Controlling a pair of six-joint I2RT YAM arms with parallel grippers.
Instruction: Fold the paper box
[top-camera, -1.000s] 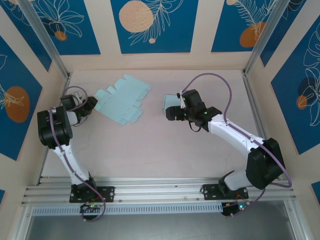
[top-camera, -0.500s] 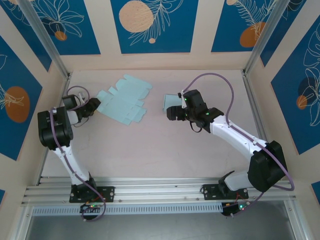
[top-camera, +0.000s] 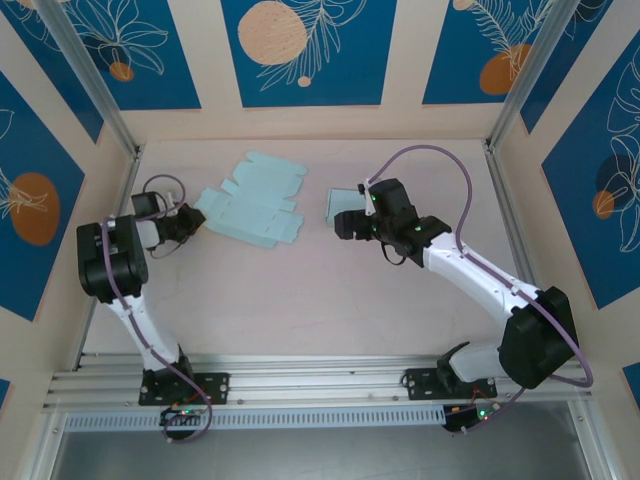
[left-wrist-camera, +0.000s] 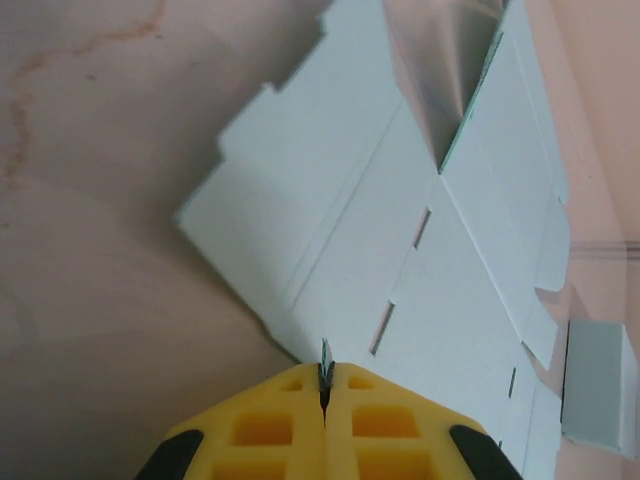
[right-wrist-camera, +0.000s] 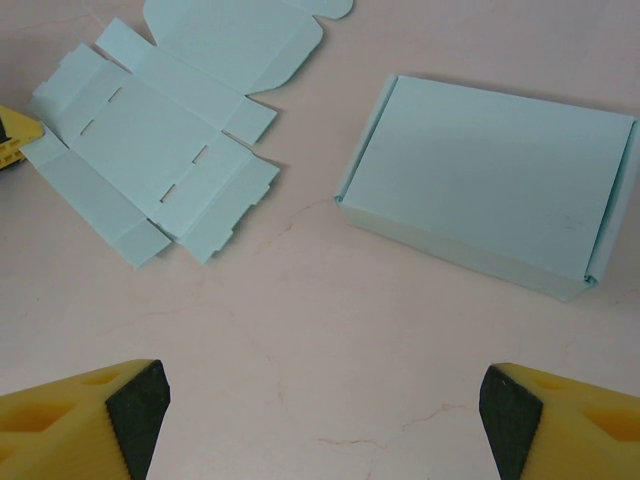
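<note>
A: Status, left gripper (top-camera: 190, 222)?
B: Pressed together, pinching flat blank (top-camera: 250, 205) at its left corner, left of centre in top view. Left wrist cam: thin sheet edge caught betw. yellow pads (left-wrist-camera: 350, 400), bottom centre of frame.
A: Whereabouts of flat blank?
B: Upper left-centre of top view, lying unfolded on table (top-camera: 300, 300), slots & flaps showing. In left wrist cam, fanned out from bottom centre toward upper right. Shaded patch near top of that frame; can't tell whether lifted flap or shadow.
A: Right gripper (top-camera: 345, 225)?
B: Spread wide. Just right of centre in top view, just beside folded box (top-camera: 340, 203). Right wrist cam: yellow fingertips (right-wrist-camera: 80, 420) at bottom left & bottom right corners, bare table betw. them.
A: Touching folded box?
B: Apart from it in right wrist cam; sitting upper right there, closed up, clear of both fingertips.
A: Gap betw. folded box & flat blank?
B: Apart, strip of bare table betw. Right wrist cam: flat blank upper left, yellow tip of left gripper at far left edge, on blank's corner.
</note>
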